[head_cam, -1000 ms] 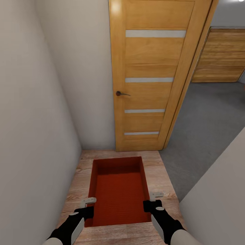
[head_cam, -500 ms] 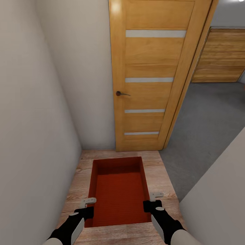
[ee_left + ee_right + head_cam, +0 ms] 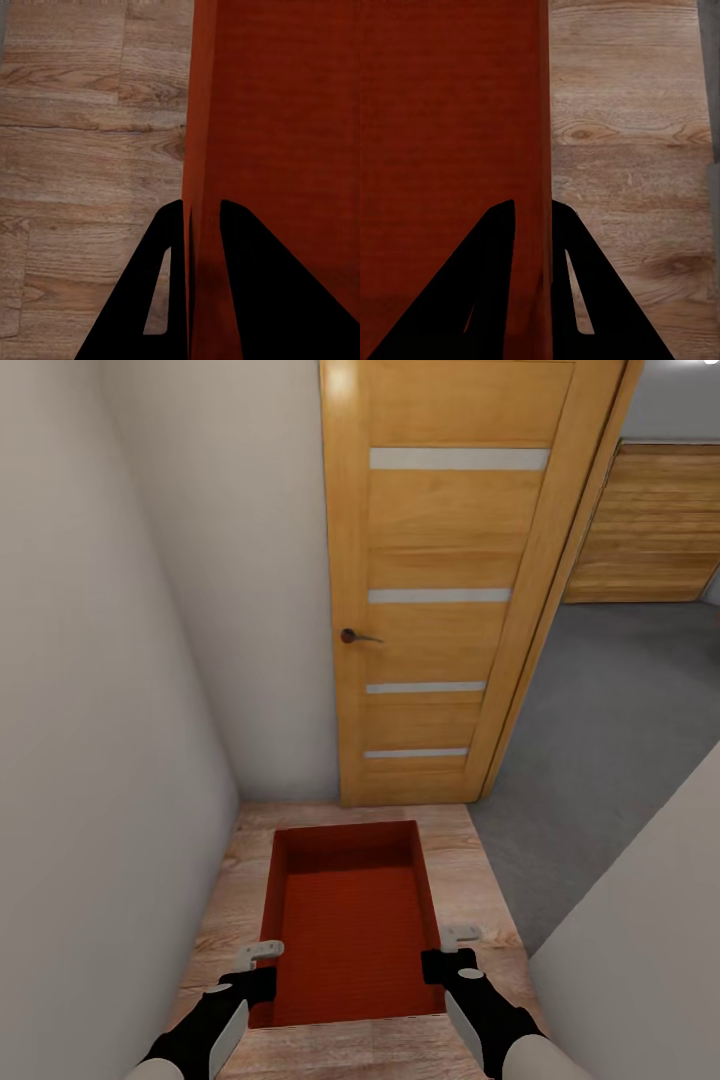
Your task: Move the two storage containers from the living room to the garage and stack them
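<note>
Orange-red plastic was what I noticed first: one storage container (image 3: 350, 920) was carried low in front of the robot, above the light wood plank floor (image 3: 225, 920) of a narrow passage. The left gripper (image 3: 262, 970) was closed on the bin's left long wall, and the right gripper (image 3: 448, 955) was closed on its right long wall, so the bin hung level between both arms. In the left wrist view the two dark fingers (image 3: 255, 292) stood on either side of the thin red wall (image 3: 201, 150), pressed narrow against it. The right wrist view showed the same, with the fingers (image 3: 495, 285) pinching the other wall (image 3: 544, 112). The ribbed bottom of the bin was open to view. Ahead stood an open wooden door (image 3: 450, 590) with pale horizontal strips and a dark handle (image 3: 352, 635). To the right of it the grey concrete floor (image 3: 610, 710) of the garage began, with a plank door (image 3: 660, 525) behind.
</note>
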